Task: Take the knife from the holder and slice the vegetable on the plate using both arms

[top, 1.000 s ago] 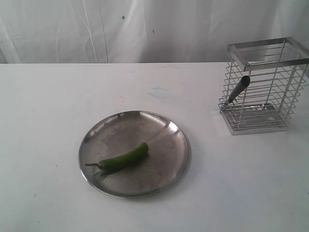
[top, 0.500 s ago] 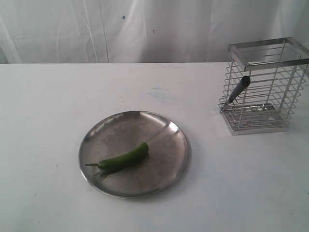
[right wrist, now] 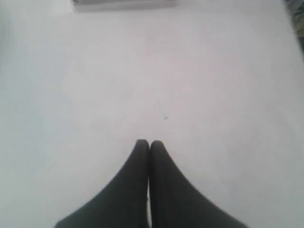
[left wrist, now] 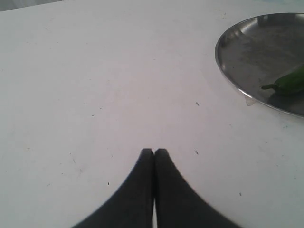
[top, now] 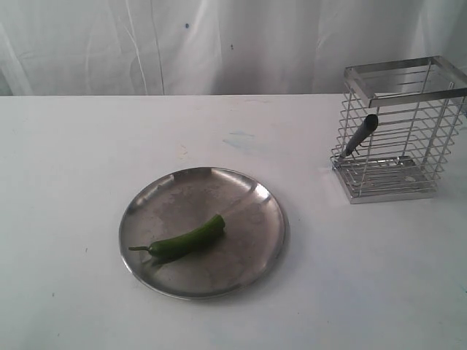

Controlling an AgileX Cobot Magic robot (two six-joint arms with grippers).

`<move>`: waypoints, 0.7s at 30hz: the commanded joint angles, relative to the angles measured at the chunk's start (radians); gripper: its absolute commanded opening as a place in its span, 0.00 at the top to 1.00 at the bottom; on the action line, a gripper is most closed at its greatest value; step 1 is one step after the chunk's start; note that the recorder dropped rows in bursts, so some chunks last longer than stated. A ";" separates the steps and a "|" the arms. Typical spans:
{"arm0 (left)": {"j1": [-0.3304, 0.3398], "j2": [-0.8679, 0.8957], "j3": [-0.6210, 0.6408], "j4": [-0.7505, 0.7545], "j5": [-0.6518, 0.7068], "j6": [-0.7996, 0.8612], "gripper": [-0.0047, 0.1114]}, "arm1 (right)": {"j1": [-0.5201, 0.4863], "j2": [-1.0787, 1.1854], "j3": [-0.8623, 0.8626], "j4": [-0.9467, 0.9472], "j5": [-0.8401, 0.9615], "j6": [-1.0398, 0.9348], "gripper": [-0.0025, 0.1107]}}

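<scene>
A round, shallow, scuffed stainless-steel plate sits on the white table, and everything else is easiest placed from it. A slender, curved green chili pepper lies on the plate, a little off its centre. Its thin stem points toward the plate's rim on the left arm's side.

Well apart from the plate, on the right arm's side and further back toward the white curtain, stands a tall square cage of shiny steel wires with a flat metal rim. A slim black knife leans in it on the side facing the plate, with its handle uppermost. The blade is lost among the wires.

The left arm's black claw is pressed fully together with nothing between its fingers. It hangs over bare table well away from the plate, clear of the rim, on the side the chili's stem points to. The right arm's black claw is likewise closed tight and empty over bare table. How it stands to the plate I cannot tell.
</scene>
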 commanded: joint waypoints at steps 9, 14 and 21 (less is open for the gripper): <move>0.001 -0.003 0.002 -0.011 -0.004 0.001 0.96 | 0.116 0.306 -0.219 0.119 0.218 -0.139 0.98; 0.001 -0.003 0.002 -0.011 -0.004 0.001 0.96 | 0.134 0.316 -0.356 0.144 0.253 -0.139 0.98; 0.001 -0.003 0.002 -0.011 -0.004 0.001 0.96 | 0.151 0.441 -0.515 0.148 0.339 -0.274 0.98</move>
